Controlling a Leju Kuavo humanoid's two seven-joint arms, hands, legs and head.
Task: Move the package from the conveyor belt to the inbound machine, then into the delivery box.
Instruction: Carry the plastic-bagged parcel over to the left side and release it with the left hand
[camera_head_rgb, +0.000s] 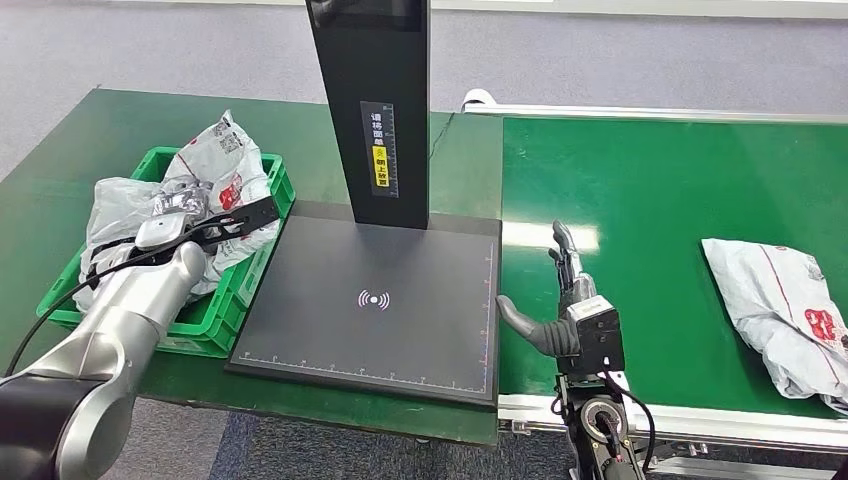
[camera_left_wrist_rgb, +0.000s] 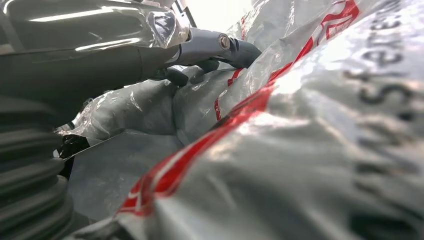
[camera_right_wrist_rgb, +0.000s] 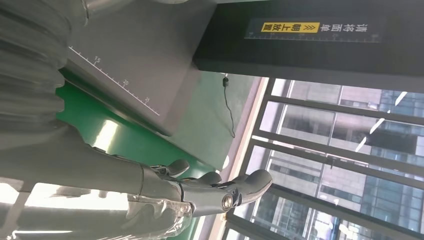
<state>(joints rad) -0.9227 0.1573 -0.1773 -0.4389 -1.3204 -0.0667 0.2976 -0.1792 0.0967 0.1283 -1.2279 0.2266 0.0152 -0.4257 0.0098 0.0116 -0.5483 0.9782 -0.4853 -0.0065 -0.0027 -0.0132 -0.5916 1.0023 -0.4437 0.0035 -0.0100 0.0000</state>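
My left hand (camera_head_rgb: 178, 212) is down in the green delivery box (camera_head_rgb: 215, 335), among several grey plastic packages (camera_head_rgb: 215, 160). In the left wrist view its fingers (camera_left_wrist_rgb: 220, 47) lie stretched out against a crumpled grey and red package (camera_left_wrist_rgb: 300, 150), with nothing clasped between them and the thumb. My right hand (camera_head_rgb: 565, 285) is held edge-up over the green conveyor belt (camera_head_rgb: 660, 200), just right of the inbound machine's black plate (camera_head_rgb: 370, 300). Its fingers (camera_right_wrist_rgb: 225, 192) are spread and empty. Another grey package (camera_head_rgb: 785, 310) lies flat on the belt, far to the right of that hand.
The machine's black post (camera_head_rgb: 370, 110) rises behind the bare plate. The box stands hard against the plate's left edge on a green table (camera_head_rgb: 100, 140). The belt's metal rail (camera_head_rgb: 720, 420) runs along the near side.
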